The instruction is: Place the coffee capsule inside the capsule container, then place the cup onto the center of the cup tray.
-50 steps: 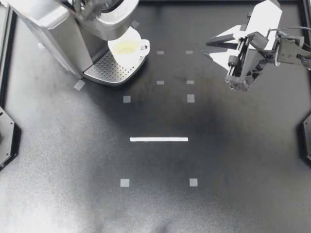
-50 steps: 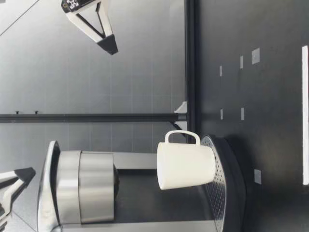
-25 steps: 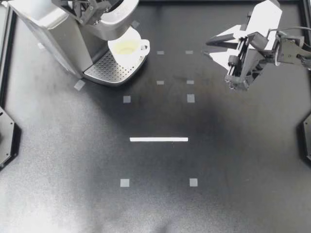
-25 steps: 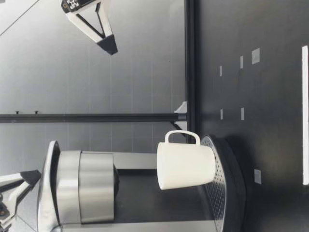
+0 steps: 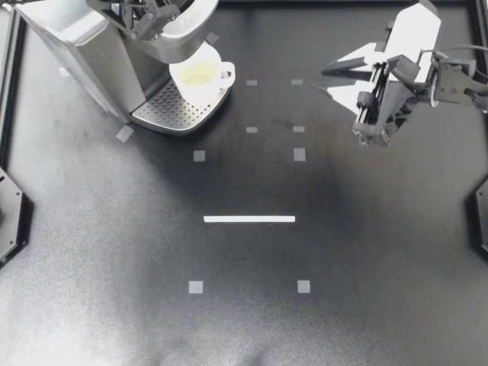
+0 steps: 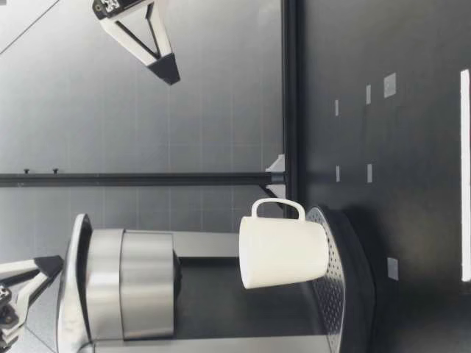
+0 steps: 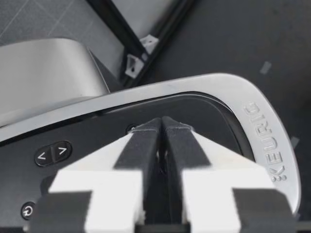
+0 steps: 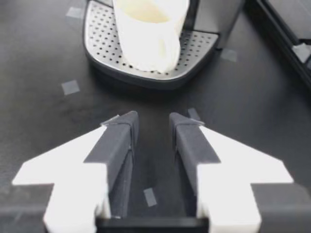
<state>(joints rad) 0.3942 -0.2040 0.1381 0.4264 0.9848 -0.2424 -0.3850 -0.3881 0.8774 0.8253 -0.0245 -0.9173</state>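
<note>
A white cup (image 5: 200, 76) stands on the perforated cup tray (image 5: 164, 107) of the silver coffee machine (image 5: 91, 53), under its spout. My left gripper (image 5: 152, 19) hovers over the machine's closed top; in the left wrist view its fingers (image 7: 146, 145) are pressed together, shut, just above the dark lid (image 7: 209, 111). My right gripper (image 5: 328, 76) hangs high at the back right, open and holding nothing. In the right wrist view the cup (image 8: 148, 34) and cup tray (image 8: 97, 43) lie ahead of its open fingers (image 8: 119, 141). No capsule shows in any view.
Small grey tape squares (image 5: 199, 155) and a white strip (image 5: 249, 219) mark the black table. A black frame rail (image 6: 291, 88) runs along the table's back edge. In the low view the cup (image 6: 283, 252) sits on the cup tray (image 6: 338, 287), and my right gripper (image 6: 163, 68) is far above the table.
My left gripper has shifted a little over the machine's top, coming further into the top view. The right gripper and the cup have stayed where they were.
</note>
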